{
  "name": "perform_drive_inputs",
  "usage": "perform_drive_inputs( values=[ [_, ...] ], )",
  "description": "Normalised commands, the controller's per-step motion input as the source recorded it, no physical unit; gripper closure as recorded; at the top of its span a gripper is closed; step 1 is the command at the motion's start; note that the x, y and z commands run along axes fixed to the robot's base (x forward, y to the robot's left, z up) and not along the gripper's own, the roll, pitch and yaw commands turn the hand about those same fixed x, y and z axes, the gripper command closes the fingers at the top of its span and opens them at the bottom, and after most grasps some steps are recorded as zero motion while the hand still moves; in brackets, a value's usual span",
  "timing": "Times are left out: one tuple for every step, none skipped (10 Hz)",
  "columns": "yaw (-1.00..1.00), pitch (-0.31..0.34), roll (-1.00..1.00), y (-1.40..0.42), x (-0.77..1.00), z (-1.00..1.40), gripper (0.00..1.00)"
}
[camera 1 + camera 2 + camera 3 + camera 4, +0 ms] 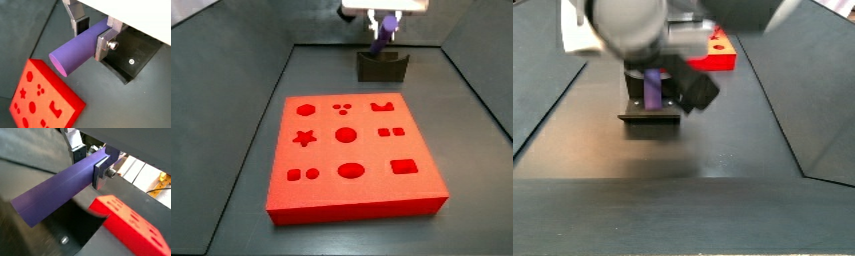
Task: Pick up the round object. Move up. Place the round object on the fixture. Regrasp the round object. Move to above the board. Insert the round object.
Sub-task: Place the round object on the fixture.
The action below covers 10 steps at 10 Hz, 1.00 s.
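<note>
My gripper (93,34) is shut on the purple round object (75,52), with a silver finger on each side of it near one end. In both wrist views most of the peg (53,193) sticks out past the fingers. In a side view the gripper (381,28) holds the peg (378,42) at a slant just above the dark fixture (382,66) at the far end of the floor. The peg (652,88) shows close over the fixture (649,118) in both side views; I cannot tell whether they touch. The orange-red board (352,150) lies flat nearby, apart from the fixture.
Dark walls slope up round the grey floor (472,170). The board also shows in both wrist views (40,100) (130,223). The fixture's dark base (133,57) lies behind the peg. The arm's bulky body (640,25) hides the fingers in one side view.
</note>
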Motion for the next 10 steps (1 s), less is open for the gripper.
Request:
perform_drive_inputs(
  values=[
    [-0.20, 0.001, -0.20, 0.13, 0.17, -0.97, 1.00],
    [-0.17, -0.032, -0.15, 0.14, 0.14, -0.76, 1.00],
    [-0.15, -0.057, -0.11, 0.18, 0.11, -0.69, 1.00],
    [-0.15, -0.057, -0.11, 0.18, 0.11, -0.69, 1.00],
    [-0.15, -0.072, -0.11, 0.21, 0.11, -0.68, 1.00],
    [-0.15, -0.075, -0.11, 0.21, 0.12, -0.67, 1.00],
    [-0.12, -0.079, -0.11, 0.22, 0.12, -0.65, 1.00],
    [-0.08, -0.076, -0.11, 0.21, 0.11, -0.65, 1.00],
    [0.00, 0.000, 0.00, -0.50, 0.00, -0.17, 1.00],
    [0.00, 0.000, 0.00, 0.00, 0.00, 0.00, 0.00]
  ],
)
